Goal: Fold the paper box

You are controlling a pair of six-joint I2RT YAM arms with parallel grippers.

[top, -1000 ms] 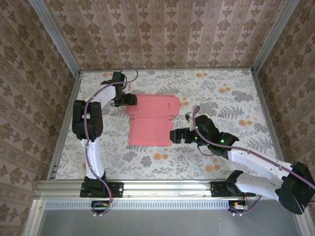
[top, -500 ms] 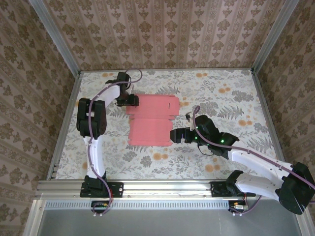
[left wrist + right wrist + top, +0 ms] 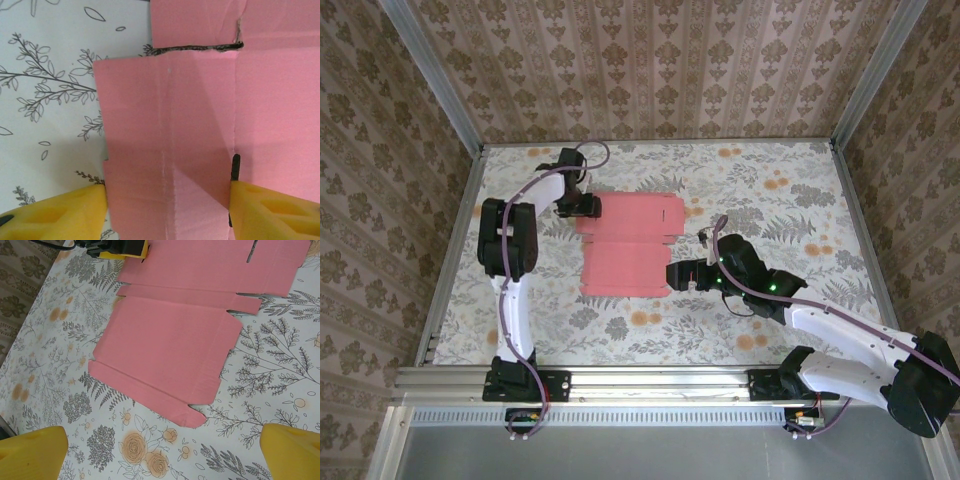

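The left gripper (image 3: 582,205) is being nudged closer onto the upper-left corner of the box (image 3: 625,245), jaws being narrowed astride a side flap (image 3: 165,150) with no firm pinch visible, so a first fold is likely being set up. The right gripper (image 3: 672,275) is being held wide and empty at the lower-right edge. The box is lying flat mid-frame, its long axis apparently running up-down, slotted end pointing up.

Bright, even light falls on the bench (image 3: 800,190), leaving only faint shadows. In the left wrist view a slanting shadow crosses the box (image 3: 150,125). Everything looks sharp.
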